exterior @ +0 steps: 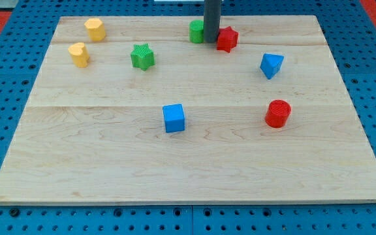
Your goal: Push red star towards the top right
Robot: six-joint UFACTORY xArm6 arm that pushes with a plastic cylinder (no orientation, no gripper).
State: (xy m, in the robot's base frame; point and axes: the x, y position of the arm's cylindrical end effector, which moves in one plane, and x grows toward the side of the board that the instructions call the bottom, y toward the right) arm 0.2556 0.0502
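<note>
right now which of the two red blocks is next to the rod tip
The red star near the view's top: my tip sits against its left side. The red cylinder lies far off, lower right.

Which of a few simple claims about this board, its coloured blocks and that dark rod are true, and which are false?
1. My tip sits just to the view's left of the red star. True.
2. The blue cube is touching the red cylinder. False: they lie well apart.
3. Two yellow blocks lie near the view's top left. True.
4. The green star lies at the view's bottom right. False: it lies in the upper left part.
5. There are three red blocks. False: only two.
</note>
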